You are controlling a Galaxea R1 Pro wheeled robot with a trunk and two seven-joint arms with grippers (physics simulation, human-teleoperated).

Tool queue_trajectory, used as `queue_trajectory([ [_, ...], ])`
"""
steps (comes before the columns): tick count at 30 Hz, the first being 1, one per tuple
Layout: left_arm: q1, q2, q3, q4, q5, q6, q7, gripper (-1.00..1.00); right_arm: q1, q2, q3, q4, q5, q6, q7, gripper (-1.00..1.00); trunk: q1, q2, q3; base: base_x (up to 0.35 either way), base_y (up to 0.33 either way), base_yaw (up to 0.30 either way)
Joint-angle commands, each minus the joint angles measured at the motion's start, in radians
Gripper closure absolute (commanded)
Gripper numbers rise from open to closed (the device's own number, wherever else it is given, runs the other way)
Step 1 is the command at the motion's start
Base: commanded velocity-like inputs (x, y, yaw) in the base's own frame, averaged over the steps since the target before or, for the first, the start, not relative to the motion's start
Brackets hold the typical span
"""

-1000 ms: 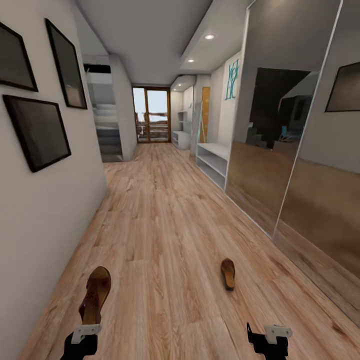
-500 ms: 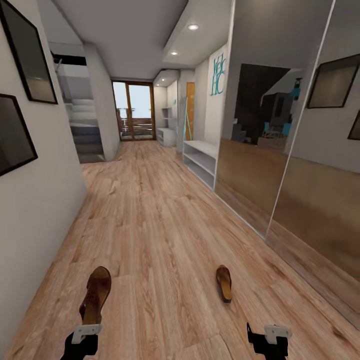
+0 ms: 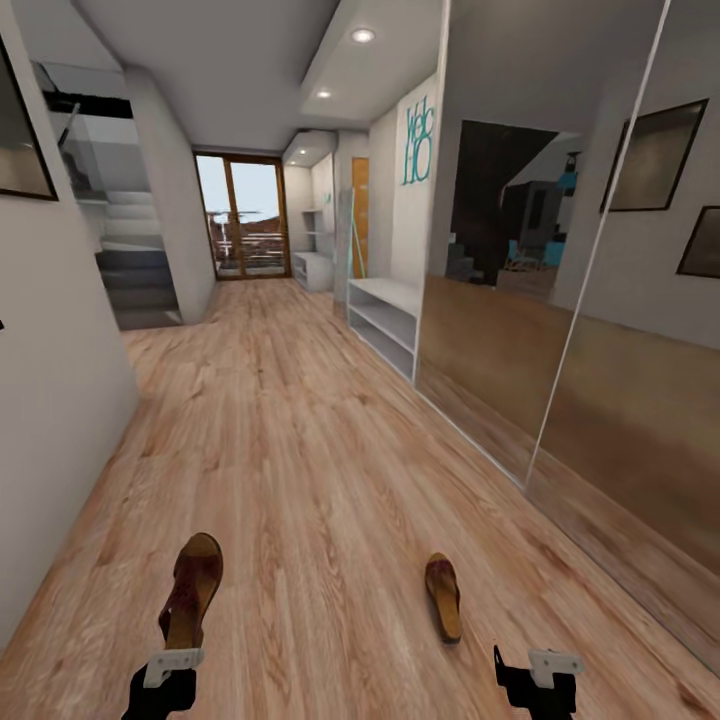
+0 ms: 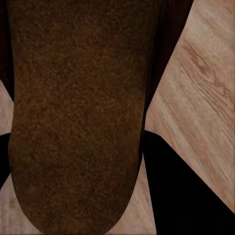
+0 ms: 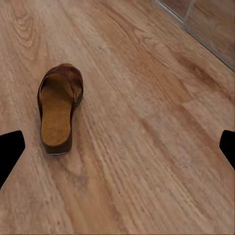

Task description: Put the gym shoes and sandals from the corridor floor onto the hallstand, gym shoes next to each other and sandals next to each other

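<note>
the left gripper [image 3: 165, 672] is clamped on a flat dark-brown leather sandal [image 3: 190, 592], held above the light wood-plank floor [image 3: 300, 450]. the right gripper [image 3: 540, 678] is spread wide and empty, with the second brown sandal [image 3: 443, 596] lying on the floor near it. since a second ago the view has swung right, and the white two-shelf bench [image 3: 385, 322] now sits further left in it.

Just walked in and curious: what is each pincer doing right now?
Left pincer: shut on a flat dark-brown leather sandal.
Right pincer: open, holding nothing; the second brown sandal lies on the floor.
</note>
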Motion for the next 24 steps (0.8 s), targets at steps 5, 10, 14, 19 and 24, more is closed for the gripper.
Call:
queue_trajectory([
  [5, -0.001, 0.000, 0.009, 0.000, -0.009, -0.004, -0.005, 1.00, -0.001, -0.003, -0.006, 0.001, 0.011, -0.003, -0.004, -1.00, 0.000, 0.000, -0.001, 0.335, 0.000, -0.003],
  [10, -0.001, -0.001, 0.009, 0.000, -0.009, -0.004, -0.005, 1.00, -0.001, -0.003, -0.006, 0.000, 0.011, -0.003, -0.004, -1.00, 0.000, 0.000, -0.001, 0.335, 0.000, -0.001],
  [14, -0.001, -0.001, 0.009, 0.000, -0.009, -0.005, -0.005, 1.00, -0.001, -0.002, -0.006, 0.000, 0.011, -0.003, -0.004, -1.00, 0.000, 0.000, -0.001, 0.335, 0.000, 0.000],
  [19, -0.001, -0.001, 0.009, 0.000, -0.009, -0.004, -0.005, 1.00, -0.001, 0.000, -0.005, 0.000, 0.011, -0.003, -0.004, -1.00, 0.000, 0.000, -0.001, 0.335, 0.000, 0.000],
  [24, -0.001, -0.001, 0.009, 0.000, -0.009, -0.004, -0.005, 1.00, -0.001, 0.000, -0.006, 0.000, 0.011, -0.003, -0.004, -1.00, 0.000, 0.000, -0.001, 0.326, 0.000, -0.089],
])
